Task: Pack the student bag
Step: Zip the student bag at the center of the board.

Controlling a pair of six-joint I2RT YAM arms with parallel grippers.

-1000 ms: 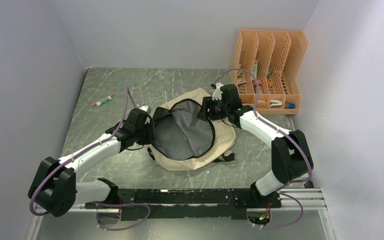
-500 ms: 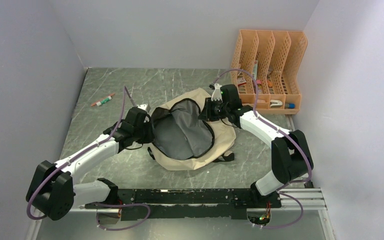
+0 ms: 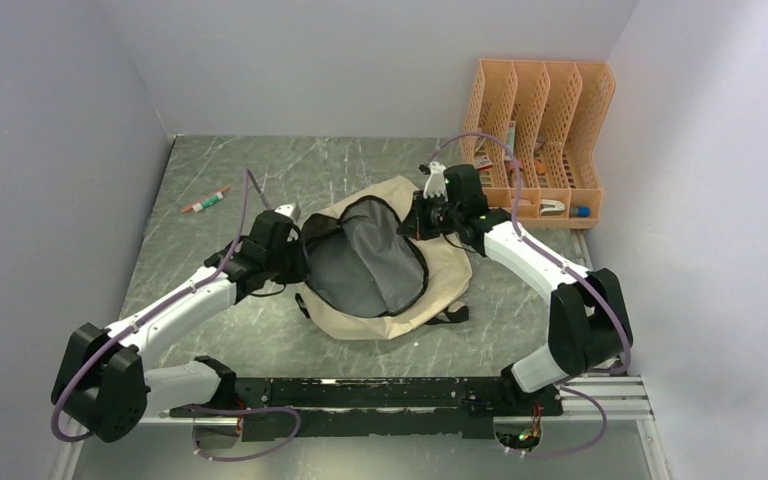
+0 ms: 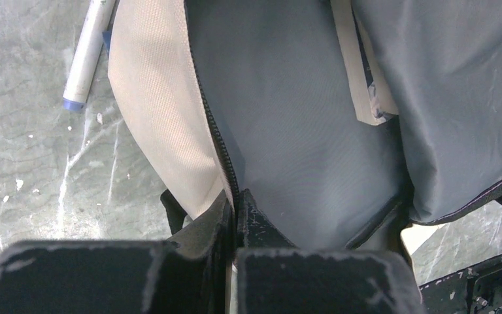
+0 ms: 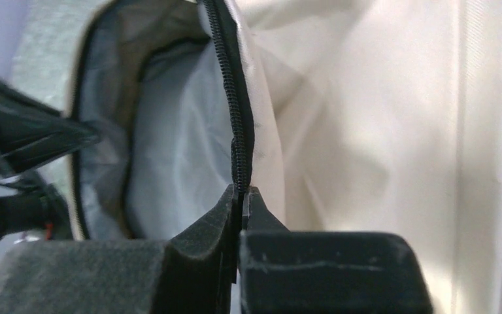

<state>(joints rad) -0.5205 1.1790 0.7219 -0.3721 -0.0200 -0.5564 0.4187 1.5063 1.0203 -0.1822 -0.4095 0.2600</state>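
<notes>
At student bag [image 4: 157,104] rim — wrist views only — left end effector [image 4: 235,203], right end effector [image 5: 243,193] clamp zipper [image 5: 238,131].

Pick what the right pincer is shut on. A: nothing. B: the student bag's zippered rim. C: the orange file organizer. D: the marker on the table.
B: the right wrist view shows the right pincer closed on the black zipper edging the opening of the student bag.

A robotics lab cell: bare pale walls [image 3: 360,60] box in a marbled table [image 3: 260,170] and rail-mounted arms [image 3: 175,312].
</notes>
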